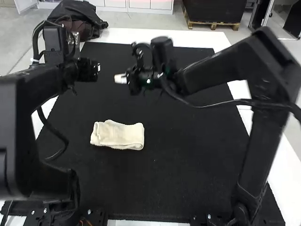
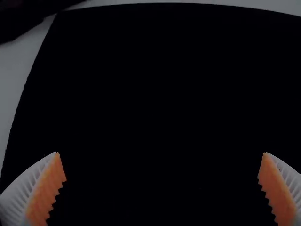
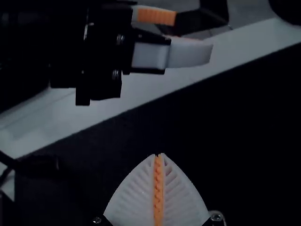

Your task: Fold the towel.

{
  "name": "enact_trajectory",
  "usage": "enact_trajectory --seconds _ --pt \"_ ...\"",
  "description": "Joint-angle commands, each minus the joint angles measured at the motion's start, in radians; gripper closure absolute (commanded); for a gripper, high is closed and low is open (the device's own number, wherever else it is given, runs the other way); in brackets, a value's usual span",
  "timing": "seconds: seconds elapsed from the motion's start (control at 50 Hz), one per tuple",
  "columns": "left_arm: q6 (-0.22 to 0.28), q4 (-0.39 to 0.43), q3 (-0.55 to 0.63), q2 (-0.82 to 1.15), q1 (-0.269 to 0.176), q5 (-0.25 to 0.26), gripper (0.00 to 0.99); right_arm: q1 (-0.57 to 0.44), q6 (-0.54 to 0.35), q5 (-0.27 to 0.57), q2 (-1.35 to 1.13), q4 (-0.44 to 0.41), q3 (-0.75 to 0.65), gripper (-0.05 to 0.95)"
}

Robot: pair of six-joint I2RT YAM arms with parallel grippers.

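Folded towel laid on the black mat
The left end effector is held with fingers wide apart; on the right end effector, the orange pads are pressed together

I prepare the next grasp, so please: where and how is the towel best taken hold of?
The towel is probably best gripped at its short right end, from above, pinching across its narrow width: it lies as a low, compact folded strip, and that end looks even.
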Motion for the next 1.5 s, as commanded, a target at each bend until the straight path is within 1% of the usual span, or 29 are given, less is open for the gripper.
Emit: enact_trajectory --seconds 0.0,0.06,0.22,0.28,0.34,0.4,0.5,0.58,0.74,0.84,0.88,0.92,1.0,1.1,1.22,1.3,1.48 --pt "-0.016 -0.012 0.059 -0.063 -0.031 -0.017 0.034 -0.028 0.016 0.027 -0.127 -0.018 -0.005 0.92" --pt "-0.019 -0.023 0.067 -0.091 -0.053 -0.026 0.034 -0.055 0.016 0.030 -0.174 -0.035 -0.013 0.92" --pt "-0.022 -0.046 0.081 -0.172 -0.118 -0.058 0.034 -0.184 0.034 0.028 -0.314 -0.033 -0.060 0.92" --pt "-0.036 -0.058 0.084 -0.200 -0.141 -0.076 0.034 -0.232 0.045 0.028 -0.364 -0.032 -0.080 0.92" --pt "-0.047 -0.070 0.084 -0.230 -0.164 -0.081 0.034 -0.285 0.056 0.027 -0.412 -0.029 -0.103 0.92" --pt "-0.065 -0.082 0.079 -0.258 -0.168 -0.081 0.034 -0.331 0.076 0.024 -0.463 -0.023 -0.131 0.92" --pt "-0.065 -0.104 0.072 -0.289 -0.148 -0.073 0.036 -0.405 0.117 0.011 -0.548 0.008 -0.180 0.92" --pt "-0.067 -0.110 0.070 -0.313 -0.148 -0.073 0.036 -0.454 0.142 0.002 -0.613 0.025 -0.212 0.92" --pt "-0.072 -0.121 0.075 -0.358 -0.148 -0.064 0.036 -0.559 0.229 -0.024 -0.754 0.040 -0.281 0.92" --pt "-0.075 -0.119 0.070 -0.391 -0.149 -0.053 0.036 -0.608 0.269 -0.055 -0.838 0.042 -0.315 0.92" --pt "-0.082 -0.119 0.069 -0.405 -0.149 -0.041 0.036 -0.624 0.281 -0.067 -0.874 0.045 -0.329 0.92" --pt "-0.095 -0.115 0.066 -0.421 -0.151 -0.026 0.036 -0.638 0.306 -0.081 -0.898 0.053 -0.341 0.92" --pt "-0.125 -0.096 0.058 -0.451 -0.160 -0.010 0.039 -0.661 0.347 -0.096 -0.950 0.076 -0.369 0.92" --pt "-0.133 -0.081 0.044 -0.490 -0.171 -0.006 0.039 -0.683 0.383 -0.102 -1.025 0.089 -0.399 0.92" --pt "-0.136 -0.064 0.024 -0.554 -0.200 -0.007 0.039 -0.701 0.390 -0.102 -1.139 0.091 -0.441 0.92" --pt "-0.144 -0.049 0.003 -0.603 -0.204 -0.010 0.039 -0.712 0.390 -0.101 -1.226 0.091 -0.467 0.92" --pt "-0.159 -0.046 -0.046 -0.718 -0.204 -0.012 0.039 -0.744 0.395 -0.091 -1.411 0.073 -0.513 0.92"
